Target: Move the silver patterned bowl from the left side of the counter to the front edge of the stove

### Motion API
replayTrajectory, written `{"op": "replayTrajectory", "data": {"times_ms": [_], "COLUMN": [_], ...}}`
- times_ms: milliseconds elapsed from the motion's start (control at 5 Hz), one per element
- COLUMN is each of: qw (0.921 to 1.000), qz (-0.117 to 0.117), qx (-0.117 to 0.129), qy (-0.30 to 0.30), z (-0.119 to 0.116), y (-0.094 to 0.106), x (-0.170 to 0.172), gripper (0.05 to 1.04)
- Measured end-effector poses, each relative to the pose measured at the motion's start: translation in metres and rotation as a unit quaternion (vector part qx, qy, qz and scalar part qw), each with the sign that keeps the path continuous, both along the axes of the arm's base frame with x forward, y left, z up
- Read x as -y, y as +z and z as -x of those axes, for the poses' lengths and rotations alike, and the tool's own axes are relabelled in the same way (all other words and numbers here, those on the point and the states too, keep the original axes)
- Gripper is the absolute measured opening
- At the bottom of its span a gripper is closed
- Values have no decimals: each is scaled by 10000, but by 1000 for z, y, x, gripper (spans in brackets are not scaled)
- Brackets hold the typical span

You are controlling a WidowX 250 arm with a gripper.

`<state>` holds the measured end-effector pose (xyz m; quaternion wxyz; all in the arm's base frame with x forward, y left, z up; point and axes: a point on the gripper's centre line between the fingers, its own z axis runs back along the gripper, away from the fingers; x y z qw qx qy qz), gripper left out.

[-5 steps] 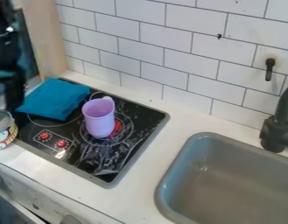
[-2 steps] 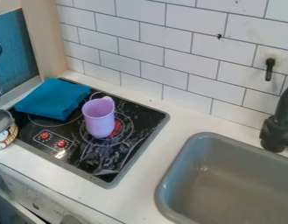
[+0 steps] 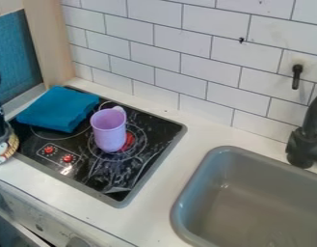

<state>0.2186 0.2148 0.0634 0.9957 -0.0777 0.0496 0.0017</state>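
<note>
We lower our gripper [image 3: 0, 136] to the can [image 3: 6, 148] beside the cooktop [image 3: 90, 170] edge; whether it grips, we cannot tell.

No words or numbers can be read, even on the can [image 3: 2, 150].

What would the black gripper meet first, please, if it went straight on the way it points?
Pointing down at the left edge, the gripper would probably meet the round patterned container first, though the depth between them is unclear.
</note>
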Motion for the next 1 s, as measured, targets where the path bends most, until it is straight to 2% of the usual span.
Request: {"op": "replayTrajectory", "data": {"times_ms": [200, 400, 600, 800, 1000], "qw": [9999, 9993, 9993, 9991, 9996], "qz": [-126, -362, -312, -77, -179], "qx": [15, 110, 171, 357, 186], "qy": [-38, 18, 71, 208, 151], "z": [6, 7, 7, 1, 1], "y": [-4, 9, 10, 8, 4], "x": [-2, -5, -1, 8, 13], "gripper": [1000, 1000, 1001, 1001, 1000]}}
